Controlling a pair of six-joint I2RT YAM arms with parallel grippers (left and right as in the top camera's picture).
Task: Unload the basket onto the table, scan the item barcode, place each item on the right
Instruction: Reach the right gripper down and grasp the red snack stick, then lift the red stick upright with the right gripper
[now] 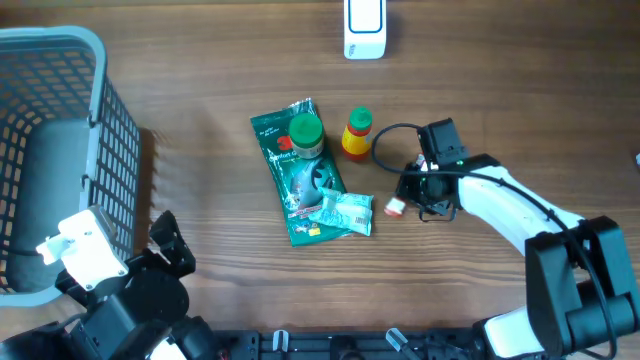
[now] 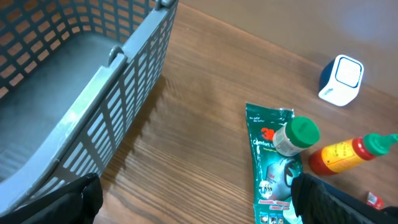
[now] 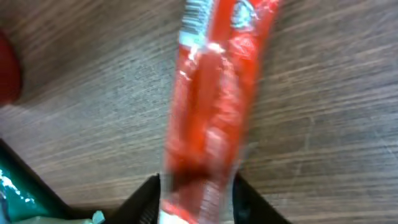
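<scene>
A small red packet (image 1: pixel 396 208) lies on the wooden table, right of the pile of items. My right gripper (image 1: pixel 413 196) is down over it. In the right wrist view the blurred red packet (image 3: pixel 211 106) runs up from between the two black fingers (image 3: pixel 148 200), which are closing in on both its sides. The white barcode scanner (image 1: pixel 364 28) stands at the far edge of the table. My left gripper (image 2: pixel 199 208) hovers wide open at the near left with nothing between its fingers, and the scanner (image 2: pixel 341 79) shows far off to its right.
A green packet (image 1: pixel 300 180) lies mid-table with a green-capped bottle (image 1: pixel 305 135) on it and a teal-white sachet (image 1: pixel 345 212) at its lower end. A yellow bottle (image 1: pixel 356 133) stands beside them. A grey mesh basket (image 1: pixel 60 38) fills the left side.
</scene>
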